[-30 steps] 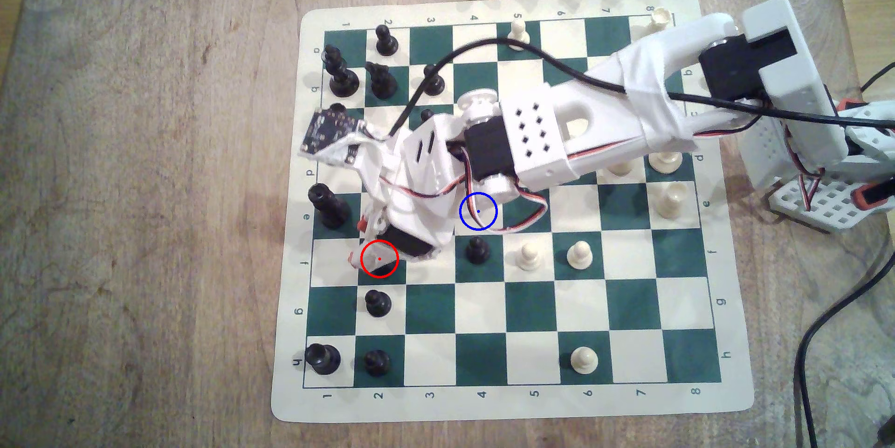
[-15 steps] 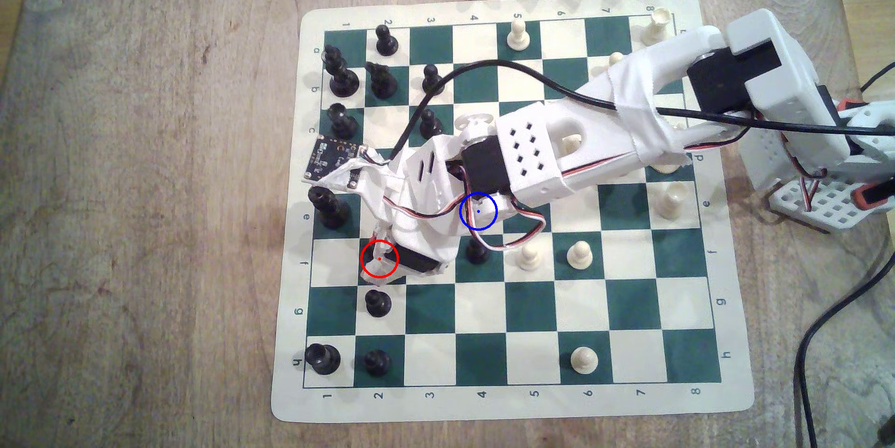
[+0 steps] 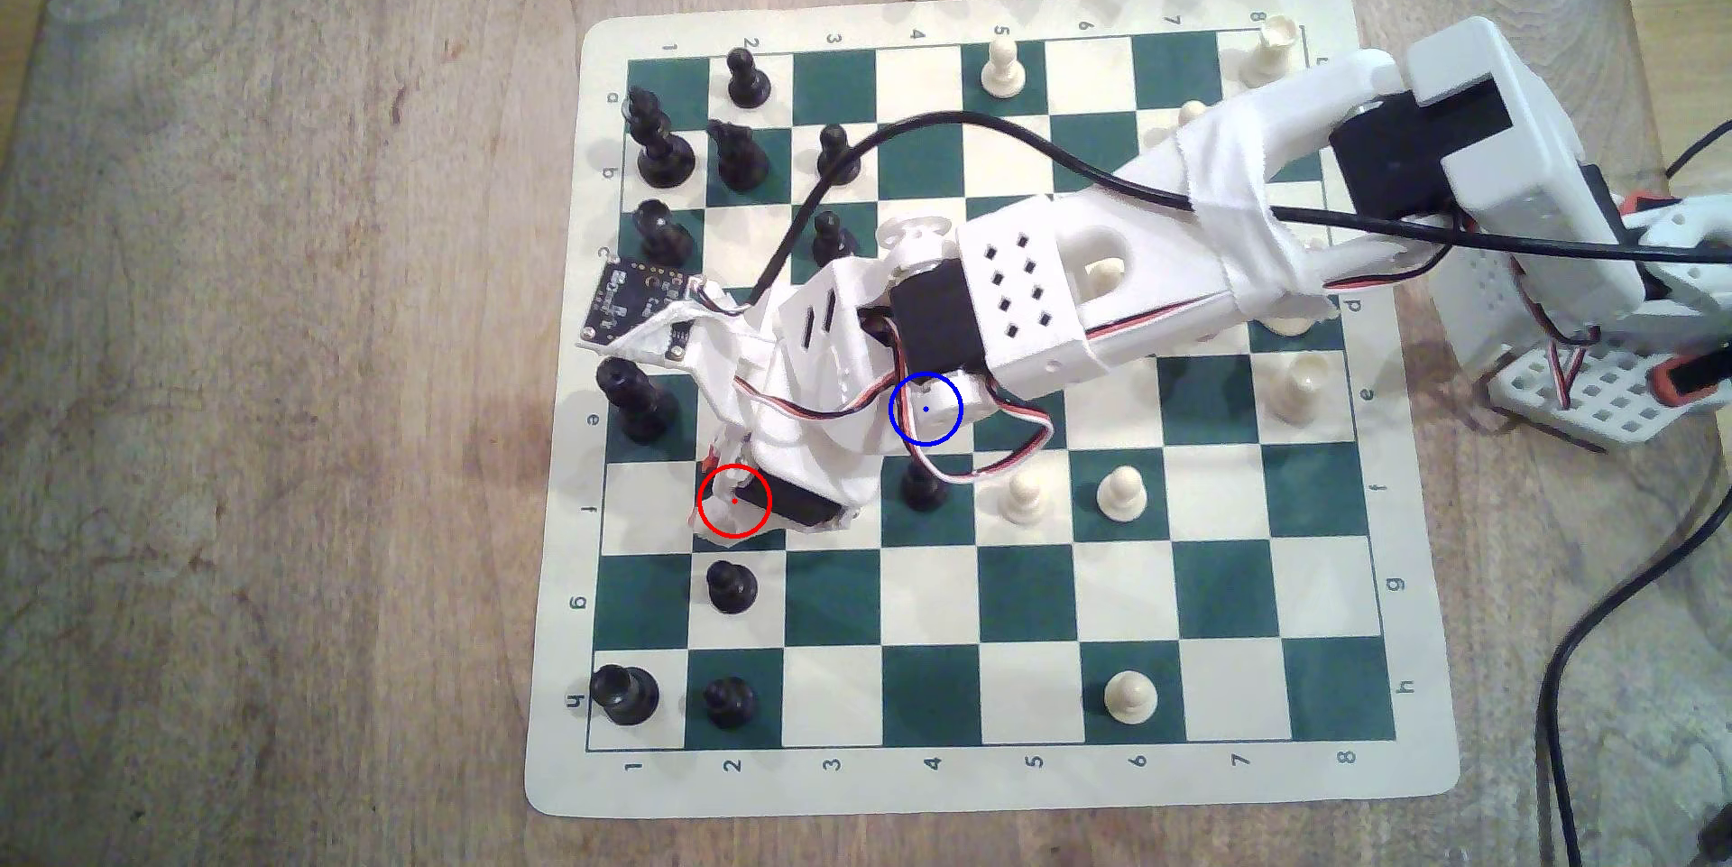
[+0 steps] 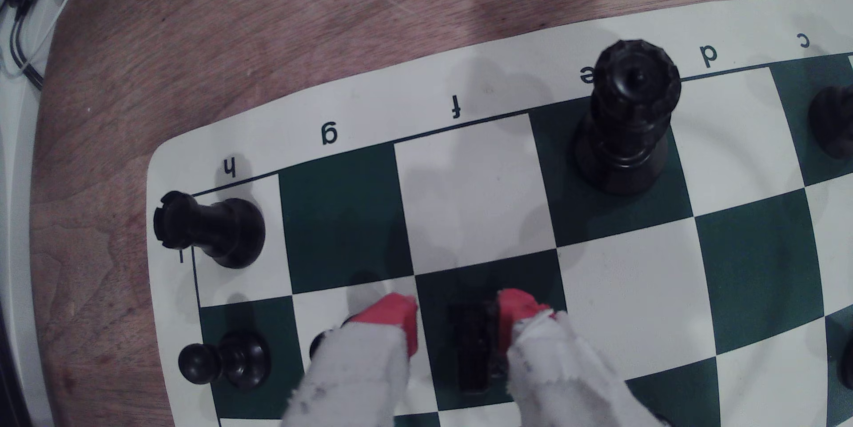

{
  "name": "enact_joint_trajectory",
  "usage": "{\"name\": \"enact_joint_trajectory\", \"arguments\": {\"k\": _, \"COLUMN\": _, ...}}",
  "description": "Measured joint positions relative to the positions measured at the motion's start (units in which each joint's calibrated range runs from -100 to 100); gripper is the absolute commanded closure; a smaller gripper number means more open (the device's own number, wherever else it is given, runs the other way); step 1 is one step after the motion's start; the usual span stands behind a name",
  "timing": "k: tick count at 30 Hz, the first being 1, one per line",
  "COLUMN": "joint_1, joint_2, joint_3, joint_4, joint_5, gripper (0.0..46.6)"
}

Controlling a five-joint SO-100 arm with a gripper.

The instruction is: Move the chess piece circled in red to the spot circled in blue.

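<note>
**Gripper straddles the black knight on its green square near the board's edge**

In the wrist view the gripper [image 4: 457,321] is parted, its two red-tipped, cloth-wrapped fingers [image 4: 392,321] set on either side of the chess piece circled in red [image 4: 475,344]. The piece stands on a green square in the f row. One fingertip touches its side; a narrow strip of green shows between it and the other fingertip, so the piece is not clamped. In the exterior view the gripper [image 3: 726,506] covers the red ring, and the piece cannot be made out there.

Toward the board's edge, the white f square beside the piece is bare. A black pawn [image 4: 318,344] sits just beside the outer finger, mostly hidden behind it. A second black pawn [image 4: 226,360] and a black rook [image 4: 212,228] stand near the chess mat [image 3: 937,792] corner, and a tall black piece [image 4: 627,118] stands on the e square at the border.

The spot circled in blue [image 3: 926,408] lies toward the exterior view's right of the gripper, with the arm [image 3: 1031,295] and its red-and-white wires crossing the ring and hiding much of the square. Another black pawn [image 3: 923,492] stands just below the ring. The mat's border runs close to the worktop [image 3: 281,361] on the exterior view's left.
</note>
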Motion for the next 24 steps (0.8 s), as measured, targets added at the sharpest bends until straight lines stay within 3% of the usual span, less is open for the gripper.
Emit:
{"name": "enact_joint_trajectory", "arguments": {"k": 4, "joint_1": 0.0, "joint_2": 0.84, "joint_3": 0.0, "joint_4": 0.0, "joint_5": 0.0, "gripper": 46.4}}
{"name": "enact_joint_trajectory", "arguments": {"k": 24, "joint_1": 1.92, "joint_2": -3.94, "joint_3": 0.9, "joint_4": -0.08, "joint_5": 0.2, "gripper": 46.4}}
